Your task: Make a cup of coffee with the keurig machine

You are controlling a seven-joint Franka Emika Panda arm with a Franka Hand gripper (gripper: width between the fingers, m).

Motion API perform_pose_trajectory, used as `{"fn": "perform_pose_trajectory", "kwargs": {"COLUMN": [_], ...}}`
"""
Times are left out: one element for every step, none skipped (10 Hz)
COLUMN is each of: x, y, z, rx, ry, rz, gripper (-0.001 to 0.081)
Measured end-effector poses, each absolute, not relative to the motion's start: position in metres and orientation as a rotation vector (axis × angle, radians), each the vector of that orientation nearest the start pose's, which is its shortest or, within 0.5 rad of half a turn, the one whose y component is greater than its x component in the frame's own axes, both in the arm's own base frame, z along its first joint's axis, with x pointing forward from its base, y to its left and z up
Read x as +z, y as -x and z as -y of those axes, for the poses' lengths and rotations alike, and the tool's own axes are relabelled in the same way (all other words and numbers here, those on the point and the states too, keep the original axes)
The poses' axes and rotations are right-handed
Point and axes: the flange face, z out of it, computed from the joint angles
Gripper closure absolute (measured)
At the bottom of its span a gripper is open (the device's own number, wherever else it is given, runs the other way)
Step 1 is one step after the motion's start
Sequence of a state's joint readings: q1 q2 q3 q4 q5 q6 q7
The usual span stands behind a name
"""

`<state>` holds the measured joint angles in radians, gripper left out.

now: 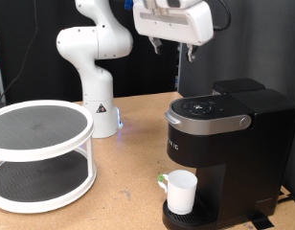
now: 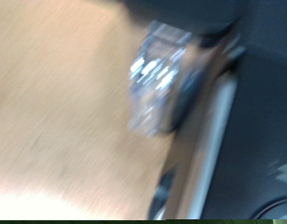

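The keurig machine (image 1: 229,144) is a boxy black coffee maker at the exterior view's right, and its grey-silver lid handle (image 1: 210,122) is down. The cup (image 1: 181,192), a small white mug, stands on the round drip tray (image 1: 200,220) under the spout. My gripper (image 1: 173,48) hangs high above the machine at the exterior view's top, with its fingers apart and nothing between them. The wrist view is blurred. It shows the black machine (image 2: 246,112) beside a clear plastic part (image 2: 157,79) over the wooden table (image 2: 60,103). No fingers show there.
A white two-tier round shelf (image 1: 40,153) stands at the exterior view's left. The white arm base (image 1: 98,105) rises at the back middle. The wooden table (image 1: 128,182) lies between the shelf and the machine.
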<state>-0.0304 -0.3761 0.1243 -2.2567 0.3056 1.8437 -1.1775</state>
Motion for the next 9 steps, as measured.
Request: {"fn": "perform_pose_trajectory", "kwargs": {"x": [0.515,0.522,0.528,0.534,0.538,0.541,0.542,0.543,0.542], "y": [-0.435,-0.440,-0.445,-0.452,-0.460,-0.466,-0.473,-0.479,-0.485], "z": [-0.075,-0.081,-0.085,-0.089,-0.091,-0.093,-0.095,-0.096,-0.097], "rx": [-0.060,-0.020,0.010,0.031,0.038,0.046,0.046,0.044,0.052], "ry": [2.435,2.438,2.434,2.435,2.441,2.443,2.439,2.459,2.473], "rz": [1.704,1.749,1.773,1.805,1.858,1.897,1.906,1.867,1.834], "gripper": [0.0001,0.0001,0.0001,0.0001,0.0001,0.0001,0.0001,0.0001,0.0001]}}
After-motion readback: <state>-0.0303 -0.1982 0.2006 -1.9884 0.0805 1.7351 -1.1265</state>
